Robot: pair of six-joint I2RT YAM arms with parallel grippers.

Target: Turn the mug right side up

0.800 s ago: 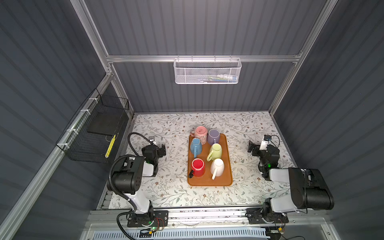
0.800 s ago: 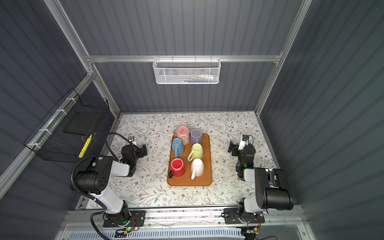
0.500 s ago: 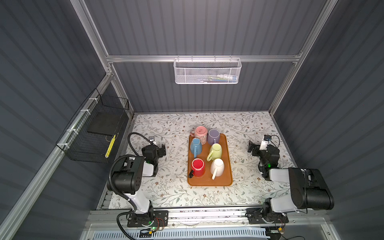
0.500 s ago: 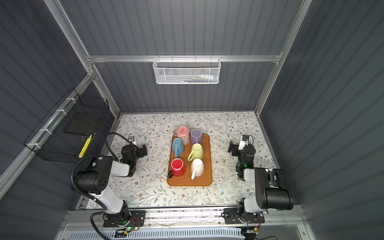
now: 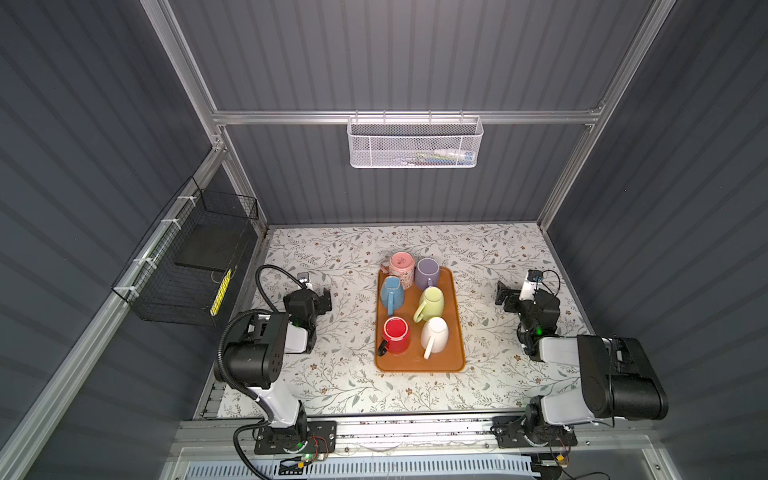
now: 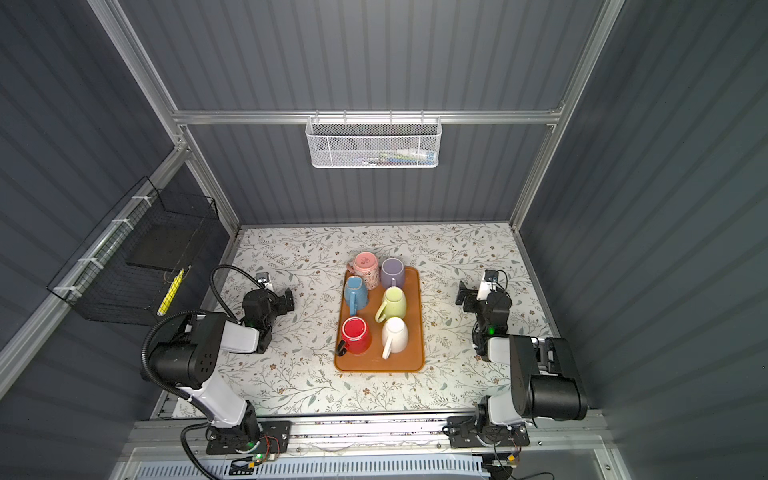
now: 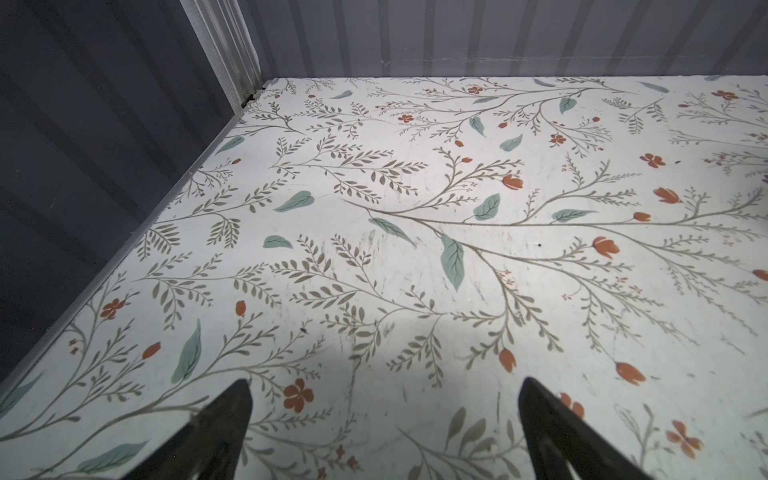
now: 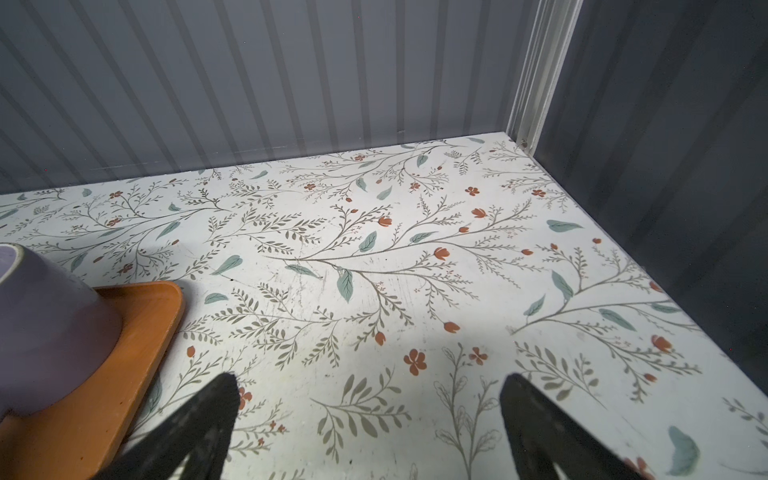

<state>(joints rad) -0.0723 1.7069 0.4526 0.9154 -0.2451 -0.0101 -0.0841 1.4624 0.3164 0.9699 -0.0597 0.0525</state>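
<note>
An orange tray [image 5: 415,362] [image 6: 374,364] lies mid-table with several mugs on it: pink [image 5: 402,266], purple [image 5: 428,272], blue [image 5: 391,293], yellow-green [image 5: 432,301], red [image 5: 395,332] and white [image 5: 435,334]. Their tops look flat and closed, as if base up. My left gripper [image 5: 324,297] [image 7: 384,386] rests open low over bare table, left of the tray. To the tray's right my right gripper [image 5: 503,295] [image 8: 368,380] is open and empty too. The right wrist view shows the purple mug [image 8: 41,324] on the tray's corner [image 8: 104,395].
A black wire basket [image 5: 195,266] hangs on the left wall above the left arm. A white mesh basket [image 5: 415,143] hangs on the back wall. Grey ribbed walls close the table on three sides.
</note>
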